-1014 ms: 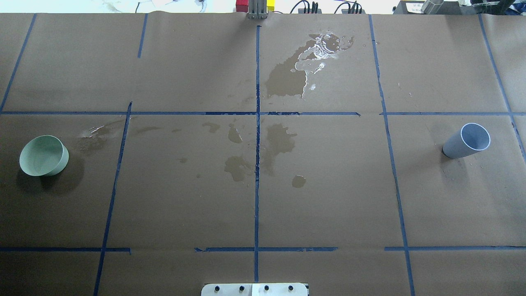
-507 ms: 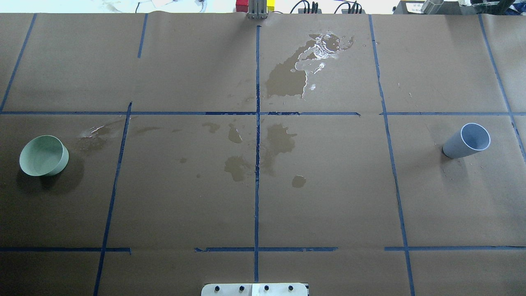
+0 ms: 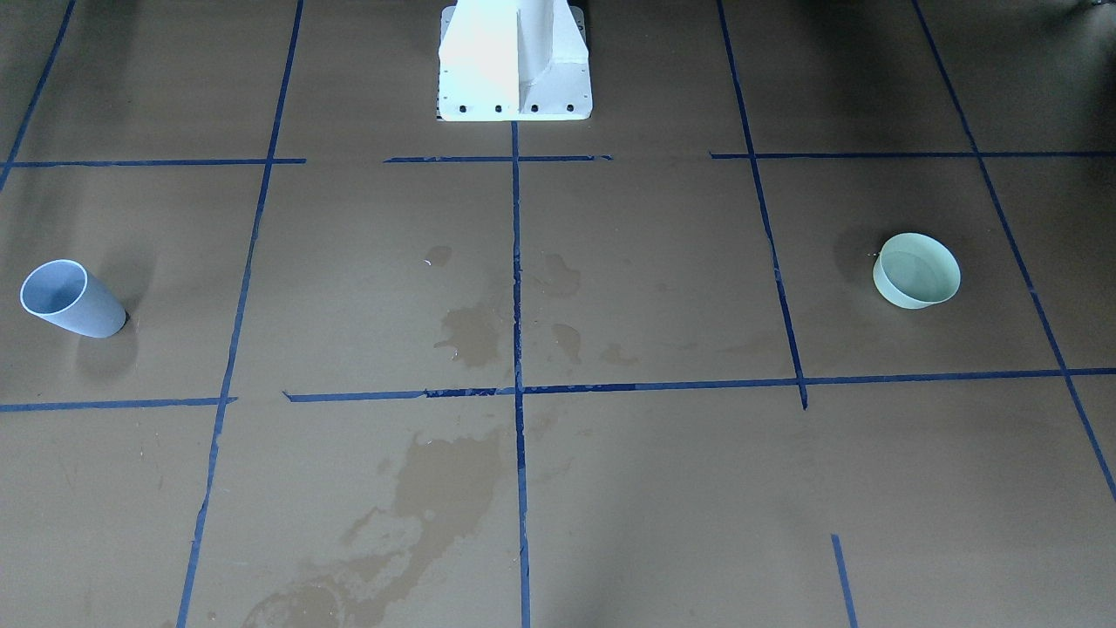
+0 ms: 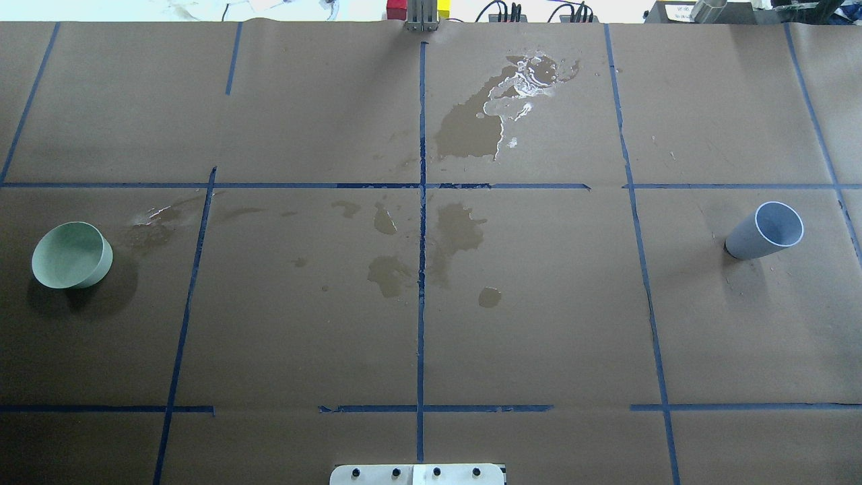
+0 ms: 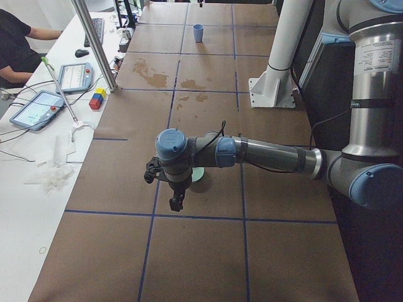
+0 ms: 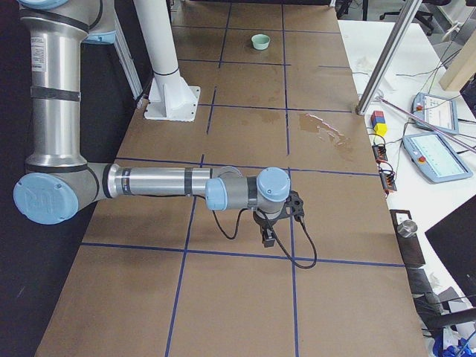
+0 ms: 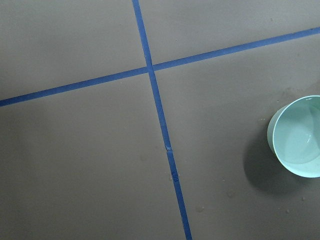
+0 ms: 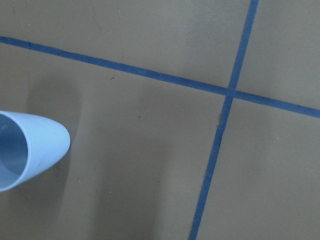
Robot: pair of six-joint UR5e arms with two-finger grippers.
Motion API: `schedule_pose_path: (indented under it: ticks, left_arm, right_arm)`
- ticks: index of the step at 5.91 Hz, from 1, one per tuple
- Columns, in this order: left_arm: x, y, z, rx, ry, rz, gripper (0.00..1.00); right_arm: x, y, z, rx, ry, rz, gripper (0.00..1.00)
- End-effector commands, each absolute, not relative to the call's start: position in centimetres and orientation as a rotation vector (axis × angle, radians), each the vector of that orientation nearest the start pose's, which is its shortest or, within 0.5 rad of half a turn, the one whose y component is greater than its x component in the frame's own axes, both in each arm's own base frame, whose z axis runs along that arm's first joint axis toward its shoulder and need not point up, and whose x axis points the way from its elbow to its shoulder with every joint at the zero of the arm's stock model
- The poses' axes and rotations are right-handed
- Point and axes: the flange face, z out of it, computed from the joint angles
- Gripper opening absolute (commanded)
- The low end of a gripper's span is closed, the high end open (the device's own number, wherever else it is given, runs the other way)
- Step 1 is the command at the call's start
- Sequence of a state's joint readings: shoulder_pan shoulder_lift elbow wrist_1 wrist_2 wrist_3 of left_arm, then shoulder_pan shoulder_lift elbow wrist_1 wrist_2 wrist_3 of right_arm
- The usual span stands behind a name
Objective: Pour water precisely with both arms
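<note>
Worktop (image 4: 539, 323): brown paper, marked into a grid with blue tape (image 4: 421, 337); a white pedestal (image 3: 514, 61) stands at the middle of the robot's edge.
Water (image 4: 471, 131): lies spilled in a large glistening puddle close to the far edge, just right of the centre line, with smaller dark patches around the worktop's middle; whether either vessel holds any cannot be told.
Bowl (image 4: 71, 256): pale green, upright, near the worktop's left end.
Cup (image 4: 766, 232): pale blue, upright, near the right end, well apart from the bowl.
Left arm (image 5: 271, 156): reaches out low over the left end, its wrist partly hiding the bowl in the left side view.
Left gripper (image 5: 177, 202): hangs pointing down above the paper; how far it is open cannot be told.
Right arm (image 6: 156, 181): stretches out over the right end.
Right gripper (image 6: 268, 236): points down above the paper, a black cable (image 6: 301, 253) looping beside it; its opening cannot be told either.
</note>
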State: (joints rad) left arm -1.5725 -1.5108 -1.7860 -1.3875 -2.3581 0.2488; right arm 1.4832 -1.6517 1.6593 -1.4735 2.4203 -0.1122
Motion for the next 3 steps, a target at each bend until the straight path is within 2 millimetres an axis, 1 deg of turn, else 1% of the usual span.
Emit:
schedule_pose_path:
  ticks: [1, 2, 3]
  left_arm:
    - [-5.9, -46.0, 59.7, 0.076, 0.834, 0.218, 1.0]
    - [-2.0, -46.4, 59.3, 0.048, 0.863, 0.292, 1.0]
    - [0.4, -46.9, 58.9, 0.017, 0.869, 0.3, 1.0]
  right_arm:
    - [1.3, -45.8, 64.8, 0.145, -0.858, -0.257, 1.0]
    - [0.9, -45.9, 64.6, 0.146, -0.863, -0.269, 1.0]
    - [0.5, -45.8, 64.6, 0.153, -0.862, -0.283, 1.0]
